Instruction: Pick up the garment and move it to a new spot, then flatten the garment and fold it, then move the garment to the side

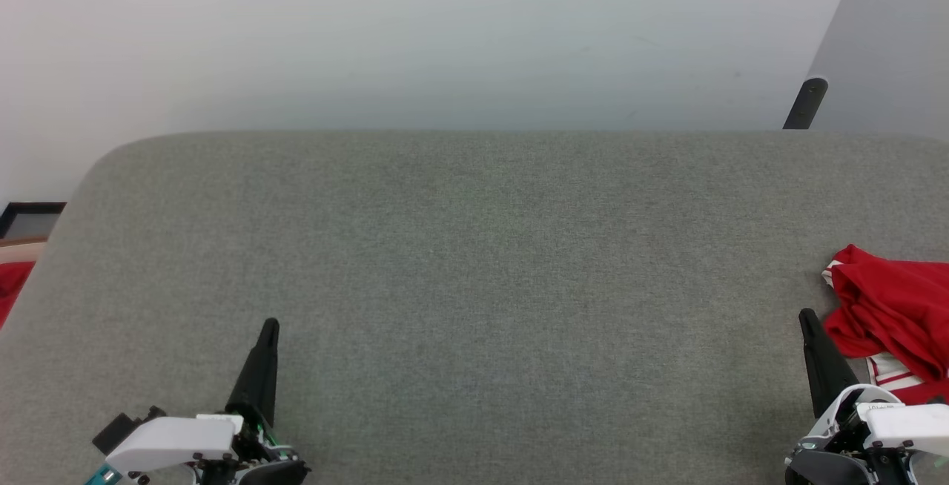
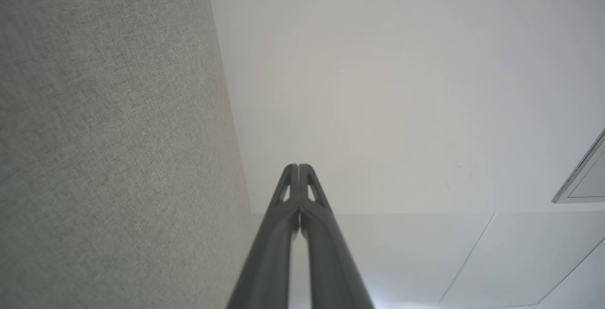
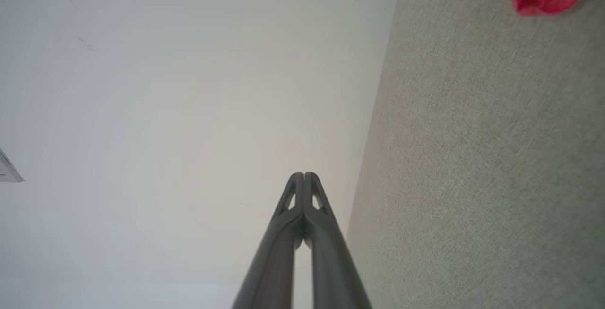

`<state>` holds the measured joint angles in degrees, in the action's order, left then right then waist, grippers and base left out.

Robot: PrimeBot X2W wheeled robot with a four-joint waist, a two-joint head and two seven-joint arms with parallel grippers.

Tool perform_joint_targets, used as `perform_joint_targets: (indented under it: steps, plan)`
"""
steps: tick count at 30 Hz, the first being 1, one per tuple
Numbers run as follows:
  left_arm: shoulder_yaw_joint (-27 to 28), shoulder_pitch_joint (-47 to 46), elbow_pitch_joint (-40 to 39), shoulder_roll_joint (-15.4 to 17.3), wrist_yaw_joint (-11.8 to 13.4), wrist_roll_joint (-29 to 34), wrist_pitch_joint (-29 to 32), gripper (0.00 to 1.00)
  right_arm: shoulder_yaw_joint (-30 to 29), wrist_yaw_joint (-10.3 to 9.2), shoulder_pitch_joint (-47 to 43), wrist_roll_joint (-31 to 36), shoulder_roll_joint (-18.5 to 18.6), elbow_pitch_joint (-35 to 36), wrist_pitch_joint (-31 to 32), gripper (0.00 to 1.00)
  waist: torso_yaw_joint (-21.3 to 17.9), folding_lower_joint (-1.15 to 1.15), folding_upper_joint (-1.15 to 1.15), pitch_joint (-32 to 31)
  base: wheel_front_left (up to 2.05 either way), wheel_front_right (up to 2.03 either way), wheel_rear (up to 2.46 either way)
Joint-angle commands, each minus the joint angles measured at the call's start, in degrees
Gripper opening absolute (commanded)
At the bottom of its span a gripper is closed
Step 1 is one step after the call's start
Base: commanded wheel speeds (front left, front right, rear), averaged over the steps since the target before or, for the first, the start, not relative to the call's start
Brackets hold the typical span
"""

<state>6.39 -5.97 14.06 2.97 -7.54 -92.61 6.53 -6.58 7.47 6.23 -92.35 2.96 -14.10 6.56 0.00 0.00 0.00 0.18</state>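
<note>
The left gripper (image 1: 268, 326) sits low over the grey table (image 1: 474, 248), its arm level and its fingers pointing straight ahead. The two fingers are pressed together along their length and hold nothing. The right gripper (image 1: 807, 317) mirrors that pose well apart from it, fingers likewise closed tip to tip and empty. The garment (image 1: 897, 307) lies crumpled on the table just to the right of the right gripper, red folds with white striped trim showing.
</note>
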Motion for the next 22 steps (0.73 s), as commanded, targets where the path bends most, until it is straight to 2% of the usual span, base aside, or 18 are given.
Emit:
perform_joint_targets:
  steps: [1,22]
  plan:
    - [0.19,-0.63,0.07,-0.1,0.1,0.29,0.1,0.0,-0.04,0.04,0.14,-0.04,-0.19,0.0,0.1,0.0,0.0,0.0,0.0,0.0,0.0,0.0,0.0]
    - [0.22,-0.63,0.06,-0.12,0.1,0.33,0.14,0.0,-0.04,0.04,0.14,-0.03,-0.2,0.0,0.11,0.0,0.0,0.0,0.0,0.0,0.0,0.0,0.0]
